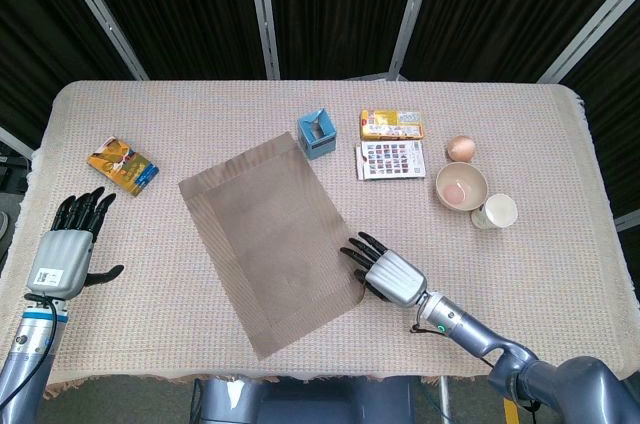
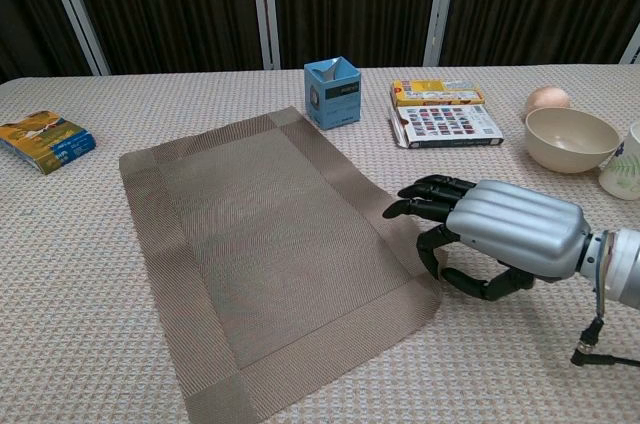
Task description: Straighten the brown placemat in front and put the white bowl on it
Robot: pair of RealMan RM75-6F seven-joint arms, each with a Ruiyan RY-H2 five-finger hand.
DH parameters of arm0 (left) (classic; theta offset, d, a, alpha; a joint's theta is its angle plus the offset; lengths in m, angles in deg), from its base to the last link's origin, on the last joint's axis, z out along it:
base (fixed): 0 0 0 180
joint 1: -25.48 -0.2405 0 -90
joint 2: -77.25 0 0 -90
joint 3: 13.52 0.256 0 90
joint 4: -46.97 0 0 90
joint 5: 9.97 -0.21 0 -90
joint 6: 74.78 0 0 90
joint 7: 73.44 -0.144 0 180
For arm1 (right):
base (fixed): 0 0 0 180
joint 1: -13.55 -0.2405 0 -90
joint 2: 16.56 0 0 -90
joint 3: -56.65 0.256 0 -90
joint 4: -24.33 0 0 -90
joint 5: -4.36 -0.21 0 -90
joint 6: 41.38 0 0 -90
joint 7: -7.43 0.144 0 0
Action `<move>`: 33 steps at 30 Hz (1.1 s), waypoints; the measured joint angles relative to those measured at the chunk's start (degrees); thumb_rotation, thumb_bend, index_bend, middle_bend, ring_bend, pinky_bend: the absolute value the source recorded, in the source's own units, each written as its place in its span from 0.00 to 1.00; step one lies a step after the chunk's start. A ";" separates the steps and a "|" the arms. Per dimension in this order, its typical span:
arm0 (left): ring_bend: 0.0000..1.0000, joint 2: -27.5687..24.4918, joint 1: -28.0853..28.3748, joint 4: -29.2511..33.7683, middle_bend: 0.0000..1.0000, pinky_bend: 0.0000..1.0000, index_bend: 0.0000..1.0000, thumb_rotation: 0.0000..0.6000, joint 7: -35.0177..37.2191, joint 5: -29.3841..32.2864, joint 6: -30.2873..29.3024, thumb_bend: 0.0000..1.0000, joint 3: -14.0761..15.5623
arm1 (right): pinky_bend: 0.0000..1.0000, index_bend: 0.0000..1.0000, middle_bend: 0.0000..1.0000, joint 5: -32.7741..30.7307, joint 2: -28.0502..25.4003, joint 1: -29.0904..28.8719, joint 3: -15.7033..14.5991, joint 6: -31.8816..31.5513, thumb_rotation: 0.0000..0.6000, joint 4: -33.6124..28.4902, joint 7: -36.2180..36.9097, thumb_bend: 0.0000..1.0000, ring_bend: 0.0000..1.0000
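Silver-backed right hand [image 2: 510,239]; black fingers [image 2: 430,187].

Brown woven placemat [image 2: 270,254]: matt, fine ribbed weave, coarser banded border. Beige tablecloth [image 2: 80,324]: rough nubbly knit, matt. Right hand [image 2: 490,234]: smooth silver metallic-looking shell with satin sheen, glossy black plastic fingers [image 2: 425,189]. Cream-white bowl [image 2: 570,139]: smooth, slight gloss, ceramic-looking. Blue box [image 2: 333,92]: matt card. Colourful flat packs [image 2: 440,112]: glossy print.

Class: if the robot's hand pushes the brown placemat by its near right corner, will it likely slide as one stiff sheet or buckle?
The brown placemat looks thin and woven, so probably floppy. It lies on a textured tablecloth, so it may drag and wrinkle. The right hand sits at its corner; a one-point push would likely turn it.
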 measured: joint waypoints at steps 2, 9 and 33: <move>0.00 0.00 0.00 0.00 0.00 0.00 0.00 1.00 0.00 0.01 0.03 0.00 0.02 | 0.00 0.74 0.10 0.14 -0.09 0.13 -0.13 -0.54 1.00 0.07 0.17 0.48 0.00; 0.00 -0.02 -0.09 0.27 0.00 0.00 0.00 1.00 0.02 -0.32 0.04 0.00 0.29 | 0.00 0.75 0.12 2.23 -2.59 1.08 -1.45 -5.67 1.00 -1.35 0.60 0.48 0.00; 0.00 0.10 0.07 0.24 0.00 0.00 0.00 1.00 0.40 -1.76 1.01 0.00 1.37 | 0.00 0.75 0.15 15.07 -26.14 -1.57 -6.10 -17.57 1.00 1.67 -15.74 0.48 0.00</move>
